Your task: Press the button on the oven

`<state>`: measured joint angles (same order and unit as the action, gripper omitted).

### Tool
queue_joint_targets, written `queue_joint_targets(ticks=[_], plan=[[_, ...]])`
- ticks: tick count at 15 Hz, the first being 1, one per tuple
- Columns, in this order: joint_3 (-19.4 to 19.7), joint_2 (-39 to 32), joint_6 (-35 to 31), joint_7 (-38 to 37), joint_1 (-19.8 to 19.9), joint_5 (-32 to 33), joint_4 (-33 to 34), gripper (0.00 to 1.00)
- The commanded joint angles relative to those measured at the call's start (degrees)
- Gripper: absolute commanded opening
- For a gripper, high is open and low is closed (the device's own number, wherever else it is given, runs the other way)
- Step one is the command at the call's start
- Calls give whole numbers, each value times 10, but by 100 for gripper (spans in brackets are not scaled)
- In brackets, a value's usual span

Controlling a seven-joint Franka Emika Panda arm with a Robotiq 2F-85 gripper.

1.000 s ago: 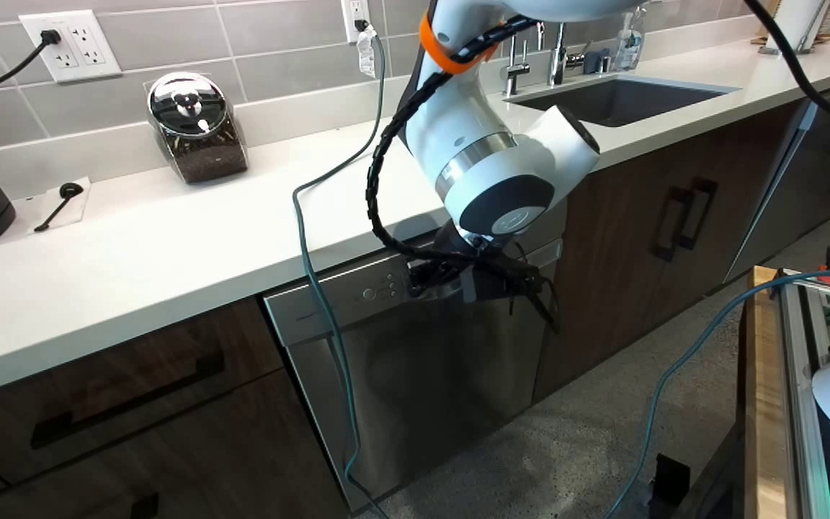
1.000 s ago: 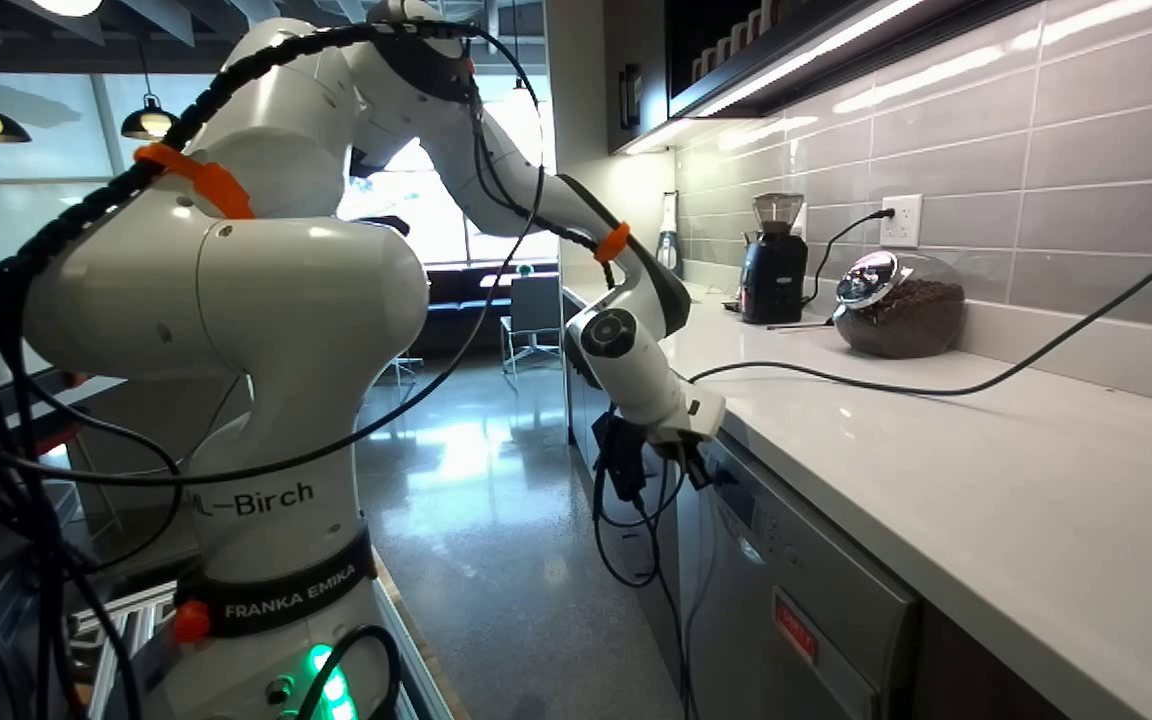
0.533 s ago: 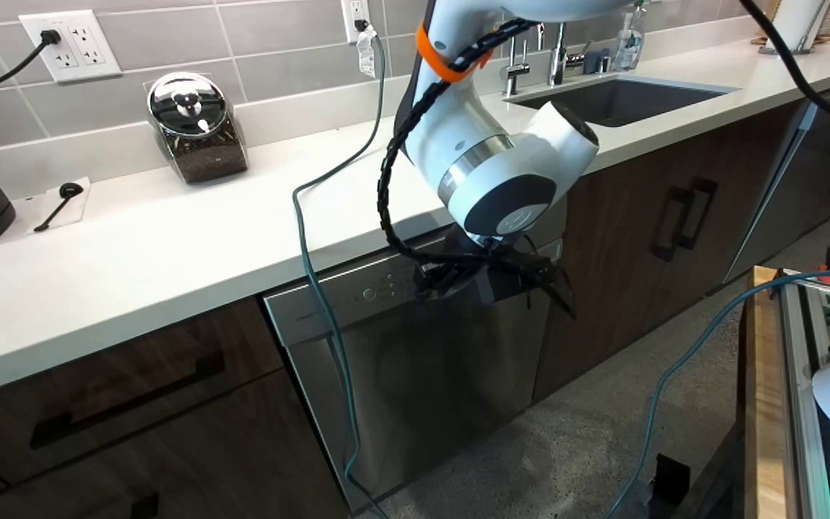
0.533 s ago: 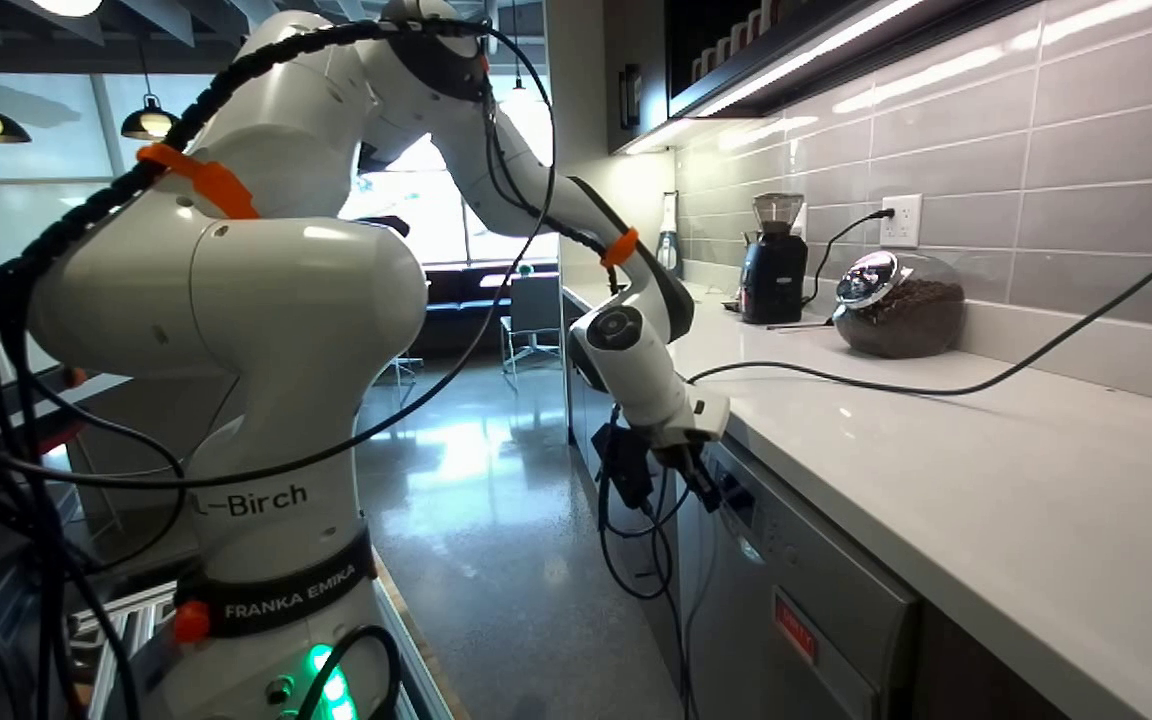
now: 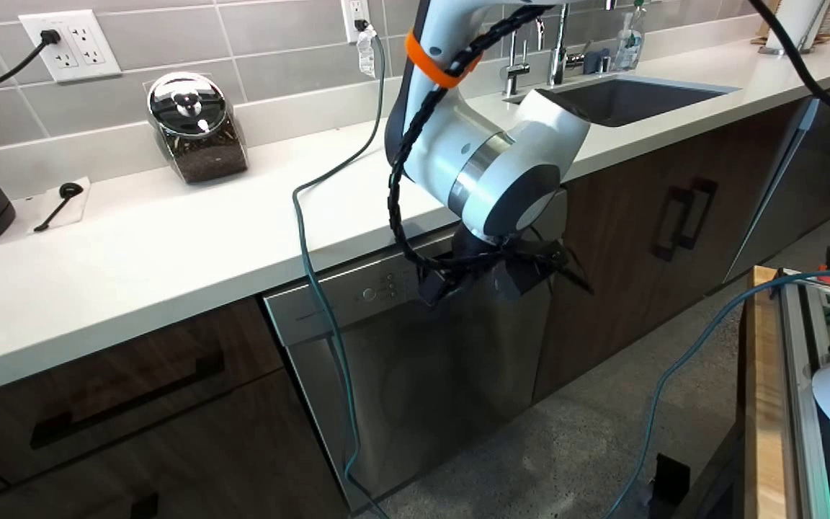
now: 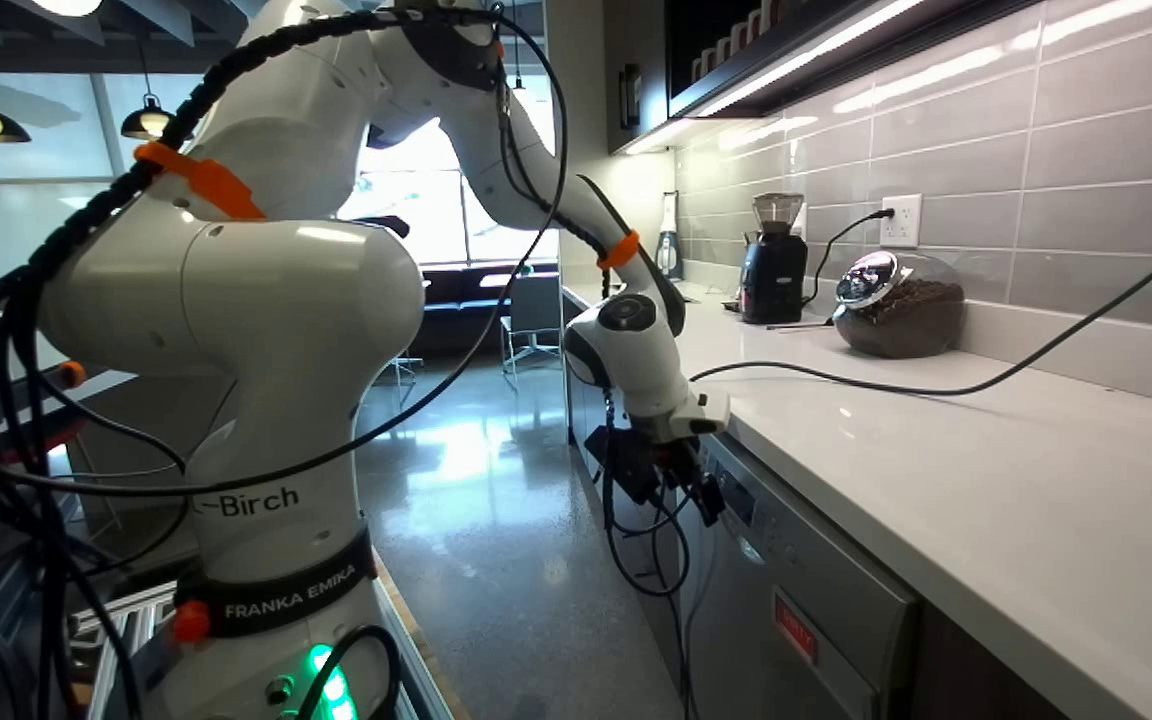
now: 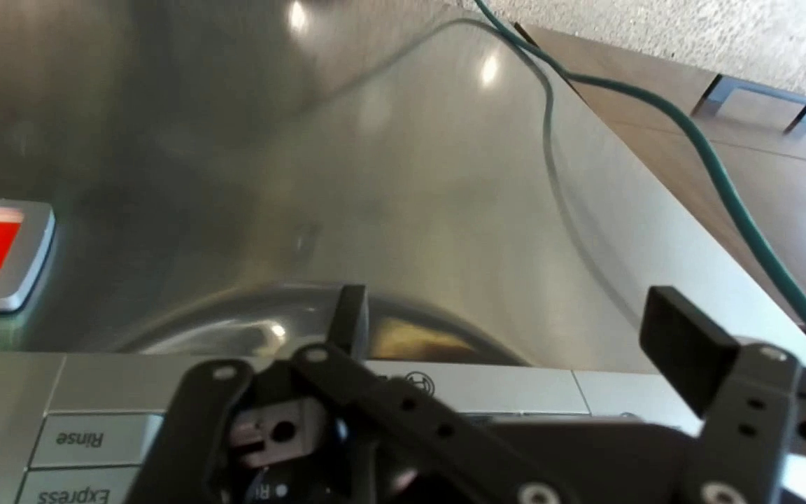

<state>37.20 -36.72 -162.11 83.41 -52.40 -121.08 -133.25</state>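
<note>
- Hanging just in front of the upper part of the brushed stainless-steel dishwasher (image 5: 444,382), the black two-fingered claw (image 7: 517,329) has its fingers (image 7: 686,343) wide apart, with nothing pinched between them.
- The small dark rectangular button (image 6: 736,495) is set in the grey metal control strip (image 5: 350,299) at the top of the dishwasher's front, below the edge of the long white countertop (image 5: 192,238). In an exterior view the claw shows just beside it; whether they touch cannot be told. In the wrist view the claw covers much of the strip, so the button cannot be made out there with certainty.
- Done, as I judge it: the reach, since the claw is near its target.
- Left: the press itself. Nothing visible confirms one, and the button is too small to read for any response.
- Next, bringing the fingers together or lining up a single one would probably help; a spread pair could straddle the button.
- A miss might land on the grey rectangular "Rinse" key (image 7: 95,441), whose label hints at a dishwasher. The red-and-white sticker (image 6: 795,626) is lower, off to the side.
</note>
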Motion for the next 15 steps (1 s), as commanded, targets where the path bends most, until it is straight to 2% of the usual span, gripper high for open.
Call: queue_joint_targets(ticks=[1, 3, 7, 8, 9, 10, 11, 15], plan=[[-20, 39, -2, -54, 13, 107, -34, 100], [-22, 47, -7, -101, 12, 165, -45, 100], [-10, 59, -19, -246, -4, 308, -71, 100], [-87, 95, -67, -272, 74, 365, -73, 100], [-100, 100, -77, -306, 86, 406, -78, 100], [-34, 78, -42, -343, 16, 422, -85, 100], [-36, 87, -45, -370, 19, 455, -90, 100], [16, 112, -26, -449, -18, 563, -104, 100]])
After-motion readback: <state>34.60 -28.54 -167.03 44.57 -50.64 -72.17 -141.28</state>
